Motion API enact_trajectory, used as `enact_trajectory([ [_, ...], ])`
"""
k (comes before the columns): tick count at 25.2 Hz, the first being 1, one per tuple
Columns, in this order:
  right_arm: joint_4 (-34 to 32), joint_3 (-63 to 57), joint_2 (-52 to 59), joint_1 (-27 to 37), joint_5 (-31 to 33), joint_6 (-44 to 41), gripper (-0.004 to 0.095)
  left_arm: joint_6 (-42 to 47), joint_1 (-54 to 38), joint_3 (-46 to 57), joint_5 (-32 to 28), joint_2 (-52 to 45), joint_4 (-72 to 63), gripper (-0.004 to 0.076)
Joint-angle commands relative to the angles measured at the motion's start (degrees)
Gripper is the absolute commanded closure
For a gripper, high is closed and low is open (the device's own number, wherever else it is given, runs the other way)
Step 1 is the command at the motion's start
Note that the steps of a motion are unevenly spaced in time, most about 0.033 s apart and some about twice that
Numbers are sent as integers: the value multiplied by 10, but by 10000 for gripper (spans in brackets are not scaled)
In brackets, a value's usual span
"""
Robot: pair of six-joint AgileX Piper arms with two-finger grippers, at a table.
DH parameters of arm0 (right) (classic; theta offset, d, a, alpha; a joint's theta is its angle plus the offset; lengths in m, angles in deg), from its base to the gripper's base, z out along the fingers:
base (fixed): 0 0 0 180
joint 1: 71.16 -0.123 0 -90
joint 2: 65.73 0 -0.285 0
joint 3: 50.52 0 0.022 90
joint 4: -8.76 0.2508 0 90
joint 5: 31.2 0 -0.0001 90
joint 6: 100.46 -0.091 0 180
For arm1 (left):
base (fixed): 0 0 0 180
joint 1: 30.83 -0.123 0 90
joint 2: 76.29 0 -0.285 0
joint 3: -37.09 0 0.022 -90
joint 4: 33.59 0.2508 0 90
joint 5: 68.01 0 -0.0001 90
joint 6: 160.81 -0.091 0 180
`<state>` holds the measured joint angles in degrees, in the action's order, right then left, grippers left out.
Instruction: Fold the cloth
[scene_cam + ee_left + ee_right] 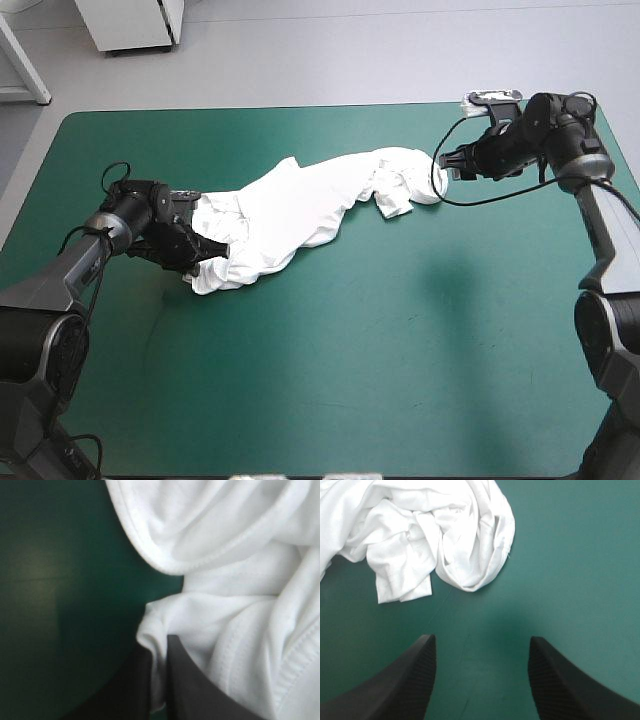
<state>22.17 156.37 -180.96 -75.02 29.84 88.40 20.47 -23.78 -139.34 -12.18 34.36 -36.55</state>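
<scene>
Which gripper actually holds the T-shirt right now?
The left gripper: fingers all but shut on a fold of the T-shirt. The right gripper is open, short of it.

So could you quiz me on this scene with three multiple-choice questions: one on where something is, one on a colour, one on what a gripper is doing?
1. Where is the T-shirt?
A) hanging over the table's near edge
B) in a crumpled band across the middle of the cover
C) folded at the far left corner
2. What colour is that cover?
A) red
B) grey
C) teal-green
3. The left gripper is:
A) shut on the T-shirt
B) open, empty
C) raised high above the table
Answers:
1 B: the high view shows it running from the left gripper toward the open right gripper.
2 C: plain in every view.
3 A: white cloth is pinched between its fingers.
</scene>
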Motion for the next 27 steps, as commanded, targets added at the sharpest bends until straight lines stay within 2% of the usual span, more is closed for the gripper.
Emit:
enact_trajectory([
  [1, 4, 68, -19, -4, 2, -14, 355, 5, -1, -12, -9, -20, 10, 733],
  [11, -105, 167, -134, -58, -5, -64, 397, 5, -1, -12, -9, -20, 9, 733],
  [21, -134, 204, -208, -57, 8, -78, 420, 5, -1, -12, -22, -20, 9, 733],
  [23, -131, 206, -218, -57, 15, -78, 483, 5, -1, -12, -22, -20, 9, 733],
  [25, -131, 206, -225, -57, 28, -78, 656, 5, -1, -12, -22, -20, 9, 733],
  [27, -126, 206, -229, -57, 44, -78, 869, 5, -1, -12, -21, -20, 9, 733],
])
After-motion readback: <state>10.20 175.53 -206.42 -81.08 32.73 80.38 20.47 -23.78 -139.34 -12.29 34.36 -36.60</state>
